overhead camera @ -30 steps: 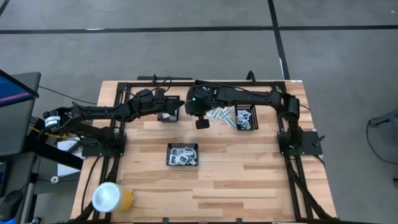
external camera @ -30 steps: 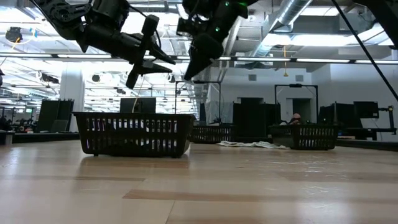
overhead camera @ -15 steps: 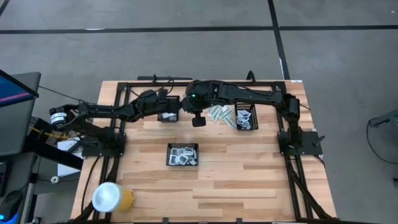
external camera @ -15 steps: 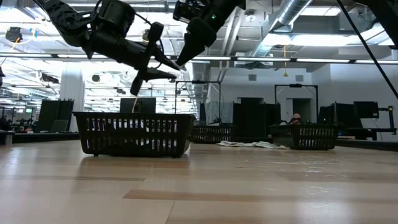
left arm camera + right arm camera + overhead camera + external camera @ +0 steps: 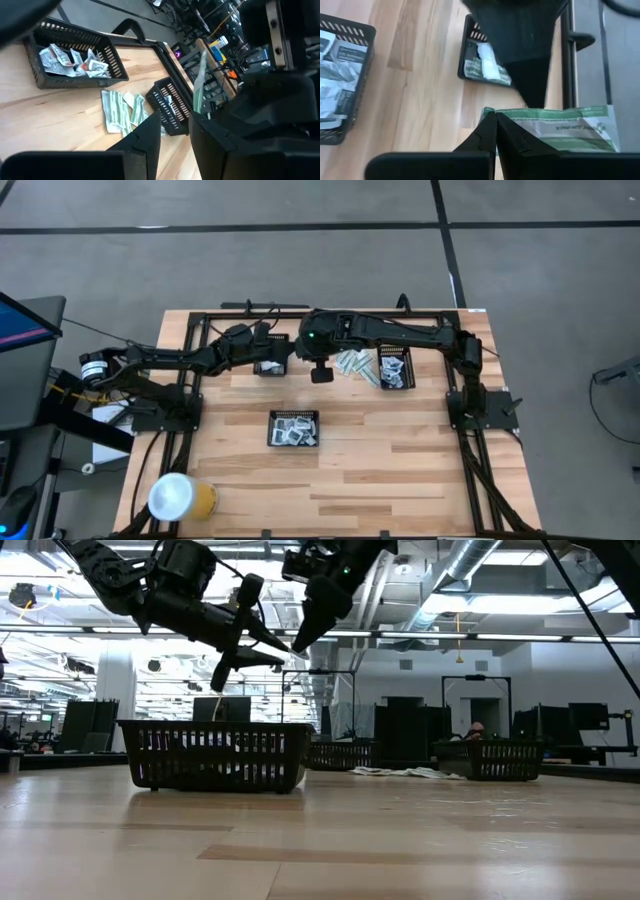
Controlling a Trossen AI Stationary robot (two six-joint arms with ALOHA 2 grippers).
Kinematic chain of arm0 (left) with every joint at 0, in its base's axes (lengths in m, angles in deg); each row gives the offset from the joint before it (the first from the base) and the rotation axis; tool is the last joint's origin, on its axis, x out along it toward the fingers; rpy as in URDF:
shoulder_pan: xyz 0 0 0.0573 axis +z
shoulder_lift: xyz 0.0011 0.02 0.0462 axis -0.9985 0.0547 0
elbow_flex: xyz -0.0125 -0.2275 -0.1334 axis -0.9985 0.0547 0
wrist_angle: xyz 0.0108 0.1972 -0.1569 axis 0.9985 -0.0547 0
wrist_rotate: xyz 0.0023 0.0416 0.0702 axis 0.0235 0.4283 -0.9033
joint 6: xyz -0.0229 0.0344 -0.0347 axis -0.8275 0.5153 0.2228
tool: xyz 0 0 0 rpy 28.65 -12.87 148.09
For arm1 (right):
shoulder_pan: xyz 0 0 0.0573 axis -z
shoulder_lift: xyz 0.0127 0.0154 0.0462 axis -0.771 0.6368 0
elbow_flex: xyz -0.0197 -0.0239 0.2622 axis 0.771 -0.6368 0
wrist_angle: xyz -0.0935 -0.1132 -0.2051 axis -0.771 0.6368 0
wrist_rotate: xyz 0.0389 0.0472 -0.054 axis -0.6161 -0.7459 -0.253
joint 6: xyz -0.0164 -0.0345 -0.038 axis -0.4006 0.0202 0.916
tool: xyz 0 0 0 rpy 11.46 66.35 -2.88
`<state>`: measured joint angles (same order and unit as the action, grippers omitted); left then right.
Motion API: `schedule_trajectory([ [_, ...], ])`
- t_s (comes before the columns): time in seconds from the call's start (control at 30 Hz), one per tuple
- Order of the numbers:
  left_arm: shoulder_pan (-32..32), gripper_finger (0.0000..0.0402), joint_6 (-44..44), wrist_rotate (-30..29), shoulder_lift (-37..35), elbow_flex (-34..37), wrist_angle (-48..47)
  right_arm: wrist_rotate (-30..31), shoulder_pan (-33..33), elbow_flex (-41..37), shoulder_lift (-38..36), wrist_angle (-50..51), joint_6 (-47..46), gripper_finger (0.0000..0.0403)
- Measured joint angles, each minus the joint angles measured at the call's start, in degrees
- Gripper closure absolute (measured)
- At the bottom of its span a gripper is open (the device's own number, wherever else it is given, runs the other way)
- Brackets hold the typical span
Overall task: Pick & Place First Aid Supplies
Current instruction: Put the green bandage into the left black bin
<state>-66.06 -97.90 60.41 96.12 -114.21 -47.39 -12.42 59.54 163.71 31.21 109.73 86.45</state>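
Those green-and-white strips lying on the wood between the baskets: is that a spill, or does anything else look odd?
Yes, the loose green-white strips lie in a messy fan on the bare table, beside the right basket rather than in it. One more strip hangs in the air, pinched in the right gripper's shut fingers.

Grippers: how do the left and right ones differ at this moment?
The right gripper is shut on a green-white strip packet. The left gripper shows a gap between its fingers, and whether it touches the packet is unclear. The right arm reaches in from the table's right, the left from its left. Both hang high over the far side, tips close together.
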Motion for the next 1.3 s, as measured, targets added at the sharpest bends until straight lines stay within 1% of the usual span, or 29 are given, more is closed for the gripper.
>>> schedule_trajectory([
  [0.13,0.2,0.0300,-0.1,-1.7,0.0,0.0,0.0,0.0,0.3,0.0,0.0,0.8,-2.1,0.0403],
  [0.43,-1.9,0.0300,0.2,-1.6,-0.1,0.0,4.6,-0.3,0.3,0.0,0.0,-1.0,-1.6,0.0403],
  [0.53,-2.2,0.0300,0.3,-0.8,-0.1,0.0,4.7,-0.8,0.3,0.0,0.0,-2.1,-0.8,0.0403],
  [0.67,-2.2,0.0300,0.4,-0.4,-0.1,0.0,4.8,-3.4,0.2,0.0,0.0,-3.4,-0.1,0.0403],
  [1.0,-2.2,0.0302,2.3,-0.4,-0.1,0.0,4.8,-3.5,-0.4,0.0,0.0,-3.9,0.2,0.0403],
  [1.1,-2.2,0.0319,4.1,-0.4,-0.1,0.0,4.8,-3.5,-0.4,0.0,0.0,-3.3,-0.5,0.0403],
  [1.17,-2.2,0.0342,4.8,-0.4,-0.1,0.0,4.8,-3.5,-0.4,0.0,0.0,-3.3,-0.6,0.0403],
  [1.27,-2.1,0.0387,5.3,-0.4,-0.1,0.0,4.8,-3.5,-0.4,0.0,0.0,-3.0,-0.6,0.0403],
  [1.3,-2.1,0.0392,5.8,-0.4,-0.1,0.0,4.8,-3.5,-0.4,0.0,0.0,-2.9,-0.6,0.0403],
])
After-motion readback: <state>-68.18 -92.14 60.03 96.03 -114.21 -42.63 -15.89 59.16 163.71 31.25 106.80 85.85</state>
